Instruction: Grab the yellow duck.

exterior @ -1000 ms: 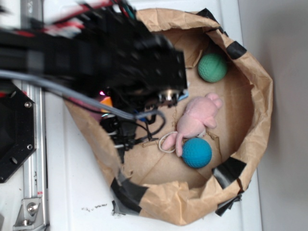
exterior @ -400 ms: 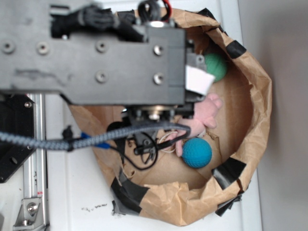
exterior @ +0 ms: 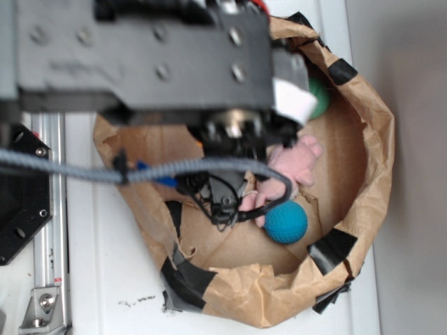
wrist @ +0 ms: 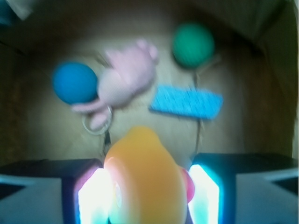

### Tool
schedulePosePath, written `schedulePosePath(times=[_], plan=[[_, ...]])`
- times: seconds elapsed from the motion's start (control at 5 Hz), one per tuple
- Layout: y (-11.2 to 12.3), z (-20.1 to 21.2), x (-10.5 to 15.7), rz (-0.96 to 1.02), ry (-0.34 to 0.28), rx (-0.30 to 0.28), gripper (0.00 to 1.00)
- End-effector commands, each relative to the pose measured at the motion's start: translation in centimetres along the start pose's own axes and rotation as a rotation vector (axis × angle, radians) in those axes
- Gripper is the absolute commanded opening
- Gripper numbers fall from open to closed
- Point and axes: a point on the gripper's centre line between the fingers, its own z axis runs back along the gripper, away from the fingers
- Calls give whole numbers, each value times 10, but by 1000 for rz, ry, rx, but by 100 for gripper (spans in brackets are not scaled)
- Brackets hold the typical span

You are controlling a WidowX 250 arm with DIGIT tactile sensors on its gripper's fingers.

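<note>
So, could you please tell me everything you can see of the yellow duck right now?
The yellow duck shows only in the blurred wrist view: a smooth, glossy, rounded yellow-orange body with a bit of red at its right side. It sits between the two pads of the claw, which flank it closely on both sides. In the exterior view the arm hides it.

The robot arm (exterior: 147, 63) is showing a flat dark-grey plate studded with round screws, a braided grey cable (exterior: 84, 174) is trailing beneath it, and the gripper (wrist: 149, 196) fingers are glowing white-cyan.
</note>
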Motion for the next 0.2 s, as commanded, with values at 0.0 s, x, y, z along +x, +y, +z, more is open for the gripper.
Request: schedulePosePath(times=[0.0], plan=[[5, 1, 7, 59, -34, 63, 0]])
